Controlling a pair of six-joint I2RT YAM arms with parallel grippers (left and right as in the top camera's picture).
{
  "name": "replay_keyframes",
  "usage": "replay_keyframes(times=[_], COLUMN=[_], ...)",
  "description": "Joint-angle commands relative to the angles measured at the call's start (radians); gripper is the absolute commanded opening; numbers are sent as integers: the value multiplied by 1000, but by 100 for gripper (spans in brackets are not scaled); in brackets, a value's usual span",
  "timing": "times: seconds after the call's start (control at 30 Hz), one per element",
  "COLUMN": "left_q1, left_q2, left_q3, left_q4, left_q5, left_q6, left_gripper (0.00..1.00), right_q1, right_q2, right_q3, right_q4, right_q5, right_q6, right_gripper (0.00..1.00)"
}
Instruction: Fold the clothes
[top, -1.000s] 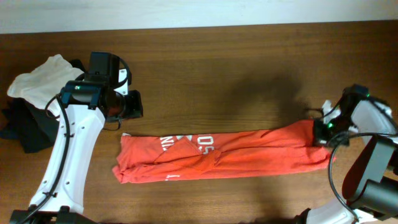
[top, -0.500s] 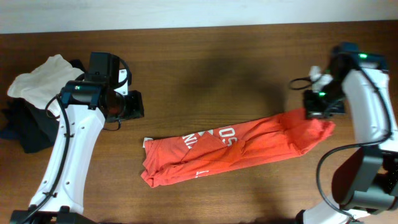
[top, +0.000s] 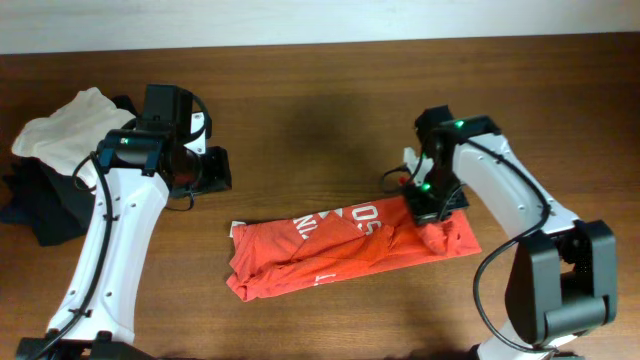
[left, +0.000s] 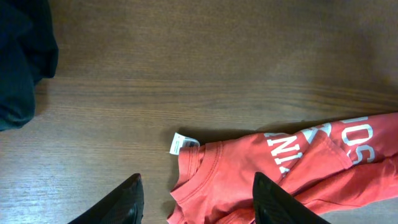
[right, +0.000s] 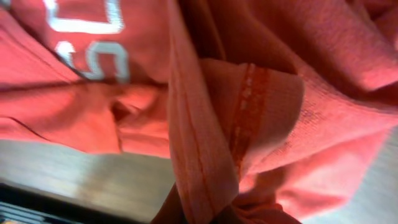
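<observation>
Near tabletop (top: 330, 100) middle: T-shirt (top: 340, 255) lies bunched, shorter than a second ago.
Right hand (top: 430, 205): pinching the hem end, swept it from 3 o'clock toward centre.
Left hand (left: 196, 202): spread, empty, at 10 o'clock.
Meaning: crosswise fold looks underway.

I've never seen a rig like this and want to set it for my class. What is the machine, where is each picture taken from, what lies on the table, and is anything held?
Two robot arms work at a table, each ending in a two-fingered tool. One picture looks down from above; the other two come from cameras on the wrists. On the table lies a red-orange T-shirt with white lettering, bunched into a strip. At the left edge sit a white garment and dark garments. The right tool is shut on one end of the shirt. The left tool is open, holding nothing; its camera sees the collar end.
</observation>
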Motion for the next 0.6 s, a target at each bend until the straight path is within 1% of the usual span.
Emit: replay_keyframes(times=[0.0,0.03,0.17,0.27,0.3,0.33,0.37,0.57], left_q1=[6,6,6,6,6,6,6,6], left_q2=[-14,-14,-14,-14,-14,-14,-14,-14], left_q3=[8,8,8,8,8,8,8,7], left_q4=[-1,-1,-1,-2,-3,-5,-8,-26], left_q5=[-3,-3,-3,-3,-3,-3,-3,-3], left_q6=[-6,-6,-6,-6,-6,-6,-6,-6], left_gripper=[56,56,56,57,60,61,61,63], right_q1=[42,48,68,75,75,75,75,72], right_q2=[-8,-8,-8,-8,-8,-8,-8,-8], right_q3=[-22,-22,-23,-23,-23,-23,-23,-23], right_q4=[50,60,80,68,66,61,57,53], right_q5=[-67,-68,-68,-94,-109,-133,-152,-163], right_q6=[68,68,68,67,67,67,62,56], right_gripper=[6,6,12,53,57,63,65,66])
